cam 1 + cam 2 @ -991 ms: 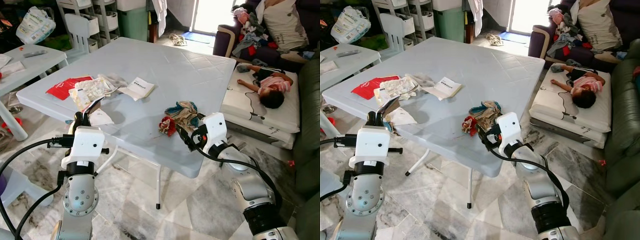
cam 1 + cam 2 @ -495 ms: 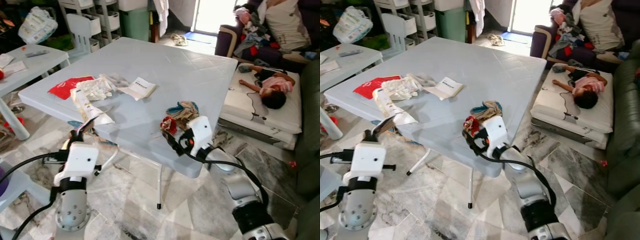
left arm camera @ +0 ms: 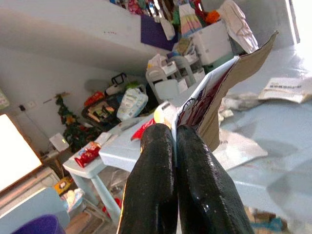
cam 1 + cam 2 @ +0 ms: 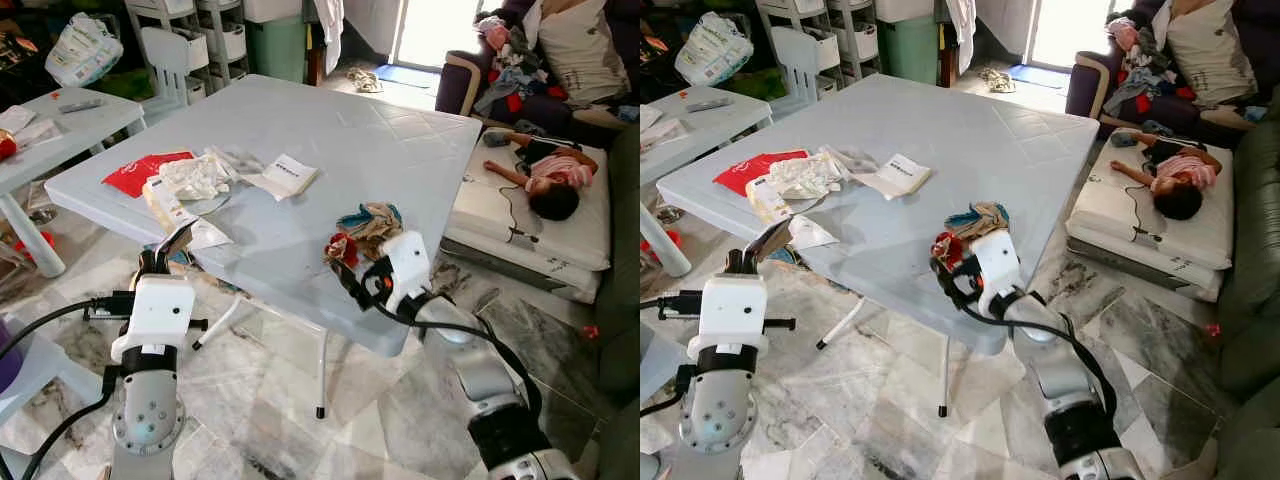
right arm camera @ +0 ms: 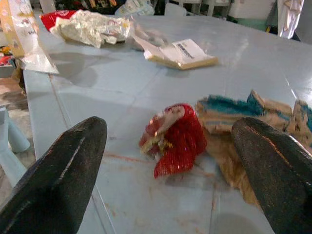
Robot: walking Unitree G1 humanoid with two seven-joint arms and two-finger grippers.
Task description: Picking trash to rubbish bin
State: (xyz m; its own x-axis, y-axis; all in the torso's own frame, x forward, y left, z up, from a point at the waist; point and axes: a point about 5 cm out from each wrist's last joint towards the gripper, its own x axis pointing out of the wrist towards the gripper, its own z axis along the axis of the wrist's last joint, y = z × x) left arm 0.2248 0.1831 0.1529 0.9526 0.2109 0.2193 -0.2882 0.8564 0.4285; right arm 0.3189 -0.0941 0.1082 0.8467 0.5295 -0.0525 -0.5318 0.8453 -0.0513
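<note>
The left claw (image 4: 168, 247), low in the lower left of the frame, is clamped on a flat wrapper (image 3: 222, 92); since a second ago it has dropped from the tabletop (image 4: 330, 140) edge to just off it. The right claw (image 5: 170, 161) gapes wide at the near edge, red netting scrap (image 5: 171, 138) between its fingers (image 5: 58, 170), drawn closer to it than before. A crumpled cloth (image 4: 370, 220) lies touching the scrap.
</note>
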